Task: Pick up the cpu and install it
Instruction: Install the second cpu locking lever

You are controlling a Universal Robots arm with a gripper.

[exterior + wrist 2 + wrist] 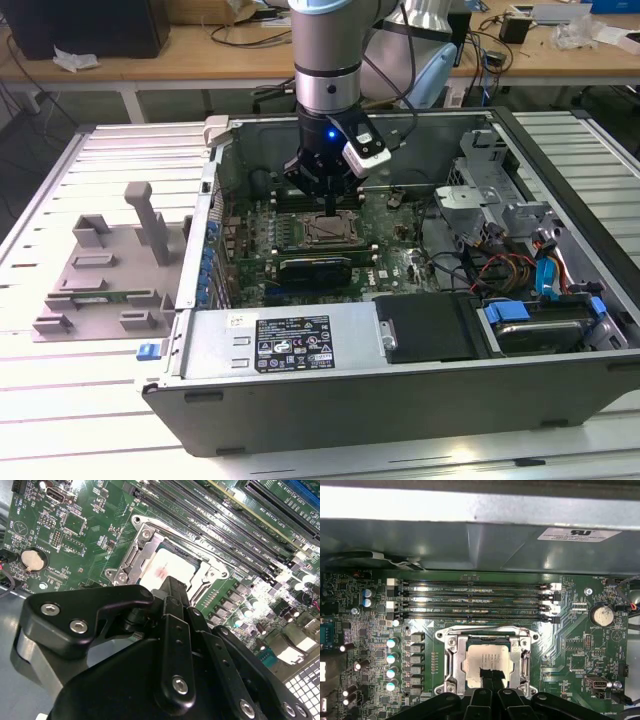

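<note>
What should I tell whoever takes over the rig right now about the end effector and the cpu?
End effector: down inside the open computer case, fingertips closed together right over the cpu, which shows in both wrist views.
Cpu: lying flat in the motherboard socket, within the metal frame; whether the tips touch it or just clear it cannot be told.
Done: cpu picked up and placed in the socket.
Left: seating cannot be confirmed from here; the socket frame looks still open.

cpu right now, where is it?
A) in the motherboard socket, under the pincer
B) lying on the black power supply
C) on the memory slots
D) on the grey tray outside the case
A: the cpu sits inside the metal socket frame, with the pincer tips right over it.
</note>
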